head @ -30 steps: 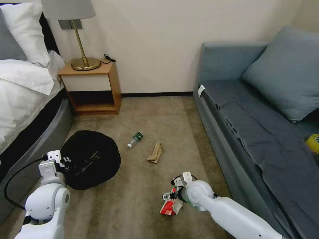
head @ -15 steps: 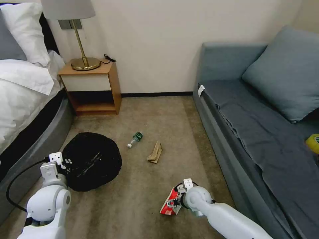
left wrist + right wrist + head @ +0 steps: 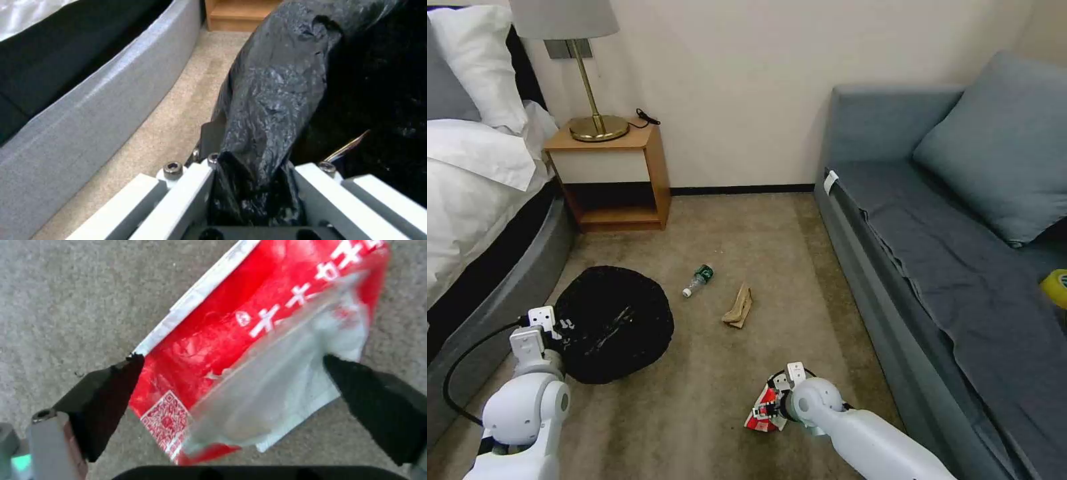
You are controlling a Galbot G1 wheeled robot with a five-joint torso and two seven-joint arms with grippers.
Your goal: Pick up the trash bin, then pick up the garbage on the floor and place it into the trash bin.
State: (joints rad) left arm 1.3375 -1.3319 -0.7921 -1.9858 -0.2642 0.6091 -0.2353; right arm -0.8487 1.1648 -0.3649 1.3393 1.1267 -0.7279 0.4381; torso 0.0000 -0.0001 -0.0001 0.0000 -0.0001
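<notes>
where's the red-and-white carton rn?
The red-and-white carton lies on the carpet low in the head view, toward the robot's right near the sofa, between the open fingers of the right gripper.

The bin (image 3: 614,323) is held up by the left gripper beside the bed (image 3: 474,220), at the left. The bottle (image 3: 697,280) and paper (image 3: 738,307) lie right of it. The carton (image 3: 762,411) lies nearer the robot, beside the sofa (image 3: 947,253). The nightstand (image 3: 610,177) stands against the wall behind.
</notes>
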